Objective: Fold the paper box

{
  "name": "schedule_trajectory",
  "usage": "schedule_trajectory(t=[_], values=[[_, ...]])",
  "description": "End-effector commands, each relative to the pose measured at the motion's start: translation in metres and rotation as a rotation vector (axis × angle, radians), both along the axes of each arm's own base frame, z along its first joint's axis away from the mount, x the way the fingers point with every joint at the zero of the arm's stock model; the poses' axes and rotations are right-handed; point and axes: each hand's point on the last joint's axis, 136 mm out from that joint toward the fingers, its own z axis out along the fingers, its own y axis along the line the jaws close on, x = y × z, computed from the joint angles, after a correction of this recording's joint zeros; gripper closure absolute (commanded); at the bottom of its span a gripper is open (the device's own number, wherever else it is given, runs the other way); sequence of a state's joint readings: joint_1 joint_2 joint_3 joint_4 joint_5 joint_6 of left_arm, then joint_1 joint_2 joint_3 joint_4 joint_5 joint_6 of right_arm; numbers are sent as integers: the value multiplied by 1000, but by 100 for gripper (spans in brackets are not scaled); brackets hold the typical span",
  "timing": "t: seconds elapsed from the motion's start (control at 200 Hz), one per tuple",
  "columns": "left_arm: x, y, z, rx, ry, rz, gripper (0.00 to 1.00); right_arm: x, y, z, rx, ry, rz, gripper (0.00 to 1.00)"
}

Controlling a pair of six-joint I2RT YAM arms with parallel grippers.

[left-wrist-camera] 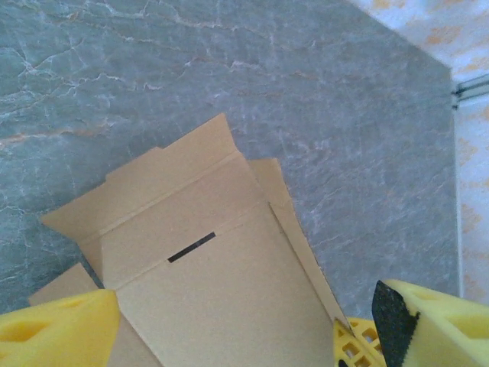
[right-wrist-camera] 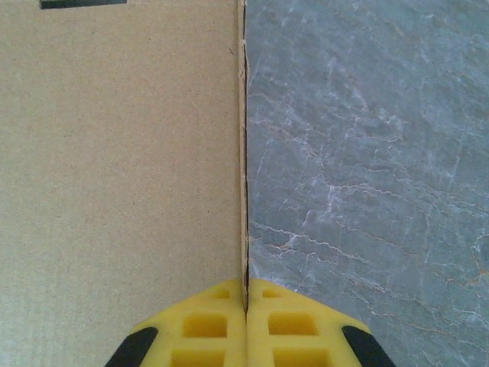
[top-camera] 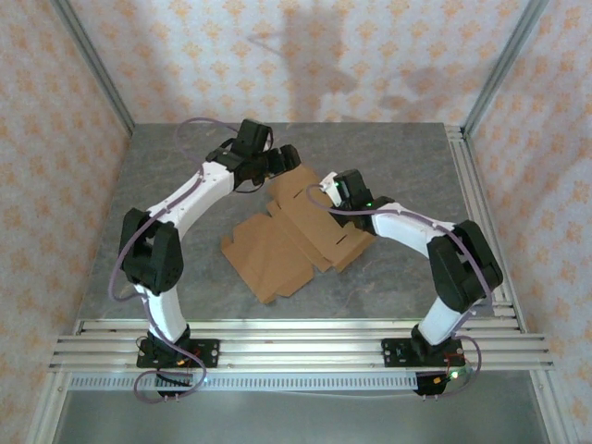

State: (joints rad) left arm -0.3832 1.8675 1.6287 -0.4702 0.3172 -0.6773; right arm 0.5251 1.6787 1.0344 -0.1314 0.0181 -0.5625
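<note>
Brown box, folding barely begun: right gripper closed, seemingly pinching a panel edge; left gripper wide above a flap that likely needs raising next.

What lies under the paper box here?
The paper box rests on the grey table; bare tabletop shows all round it. Anything beneath the cardboard itself is covered and cannot be seen.
</note>
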Motion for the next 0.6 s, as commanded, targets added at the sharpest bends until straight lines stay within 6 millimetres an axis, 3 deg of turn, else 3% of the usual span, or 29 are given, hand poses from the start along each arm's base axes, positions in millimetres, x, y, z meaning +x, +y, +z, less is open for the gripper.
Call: schedule_trajectory(t=[0.0, 0.26, 0.596], values=[[14, -5, 4, 44, 1, -66, 13, 12, 4, 9, -56, -62, 17, 100], [46, -31, -11, 27, 58, -134, 15, 15, 8, 5, -108, -94, 28, 100], [64, -62, -33, -29, 110, -222, 16, 11, 15, 0, -109, -83, 44, 100]])
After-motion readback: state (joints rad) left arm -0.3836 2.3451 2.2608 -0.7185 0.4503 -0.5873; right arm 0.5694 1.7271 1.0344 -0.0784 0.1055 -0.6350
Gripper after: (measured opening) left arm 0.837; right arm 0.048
